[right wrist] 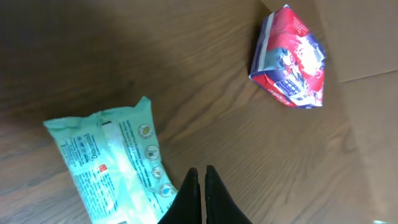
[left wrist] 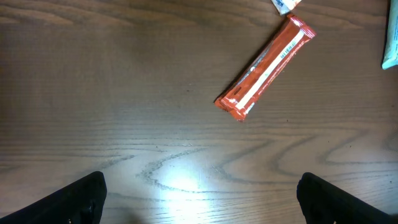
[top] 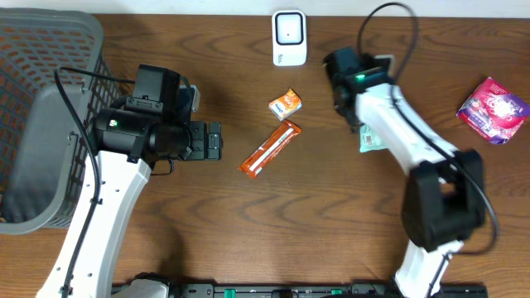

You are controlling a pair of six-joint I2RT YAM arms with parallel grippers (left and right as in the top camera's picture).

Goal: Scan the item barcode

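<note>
Claws differ: left claw [left wrist: 200,188] gapes wide near the orange bar [left wrist: 266,67]; right claw [right wrist: 200,172] pinched closed, empty, beside green packet [right wrist: 112,163].

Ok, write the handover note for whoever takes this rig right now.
Left gripper: open, empty, hovering near the orange bar.
Right gripper: shut on nothing, beside the mint packet.
Scanner: top centre in the overhead view. The small orange packet lies between it and the bar, and the pink packet is far right.
Done: no item is held or at the scanner.
Left: grasp an item and show its barcode to the scanner.
</note>
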